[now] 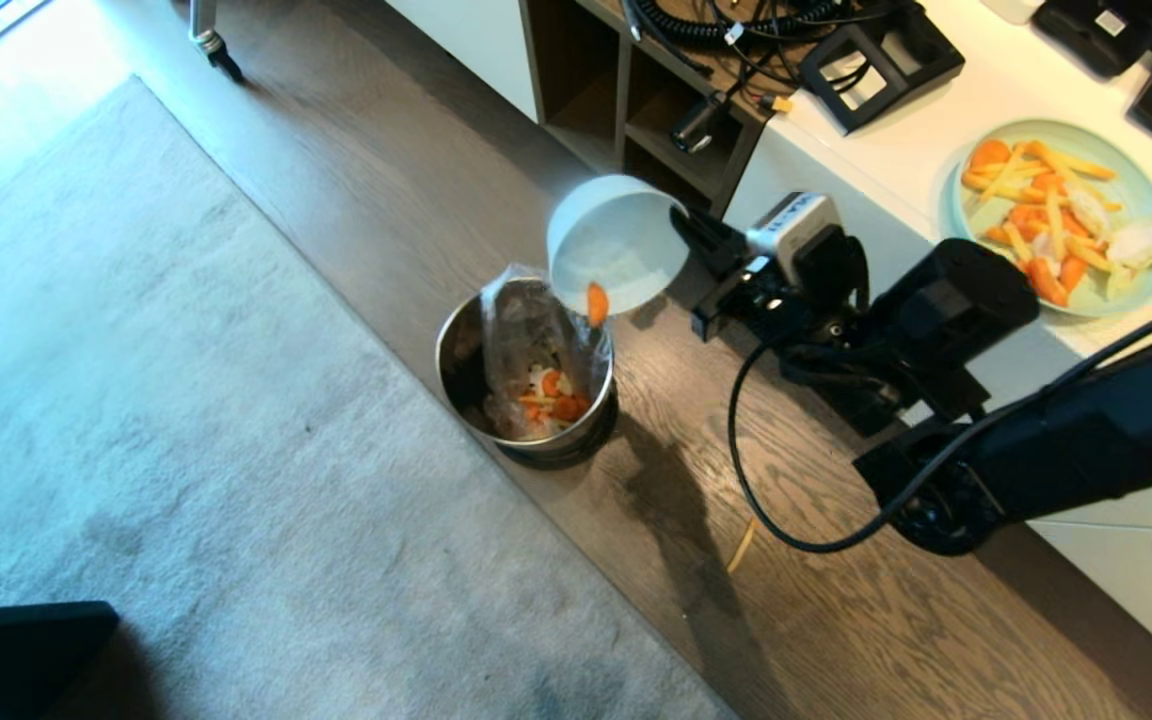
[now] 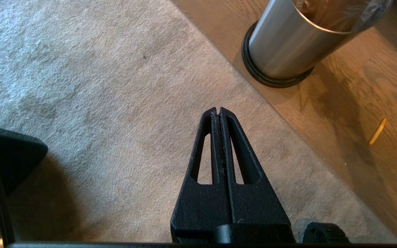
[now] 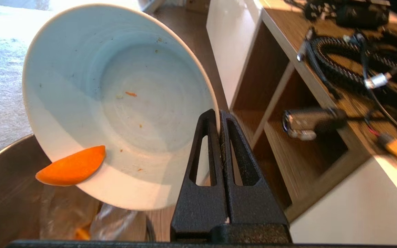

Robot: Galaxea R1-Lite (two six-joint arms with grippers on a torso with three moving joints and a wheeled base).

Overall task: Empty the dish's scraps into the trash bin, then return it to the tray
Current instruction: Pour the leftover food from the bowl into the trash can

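Right gripper point(image 3: 219, 119) is clamping the dish point(image 1: 616, 243) by its rim, tipping its mouth toward the trash bin point(image 1: 526, 375); one carrot slice point(image 3: 71, 166) is clinging at its lip. Bin liner is holding scraps point(image 1: 551, 395). Left gripper point(image 2: 219, 112) is hanging closed over carpet point(image 2: 98, 86).

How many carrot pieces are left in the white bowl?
1. A single carrot slice hangs at the low rim of the tilted bowl, over the trash bin. Only tiny crumbs remain besides it; nothing looks hidden.

Trash bin point(image 2: 288, 41) top cut off by edge; bag point(image 1: 536, 340) hides part of bin contents.
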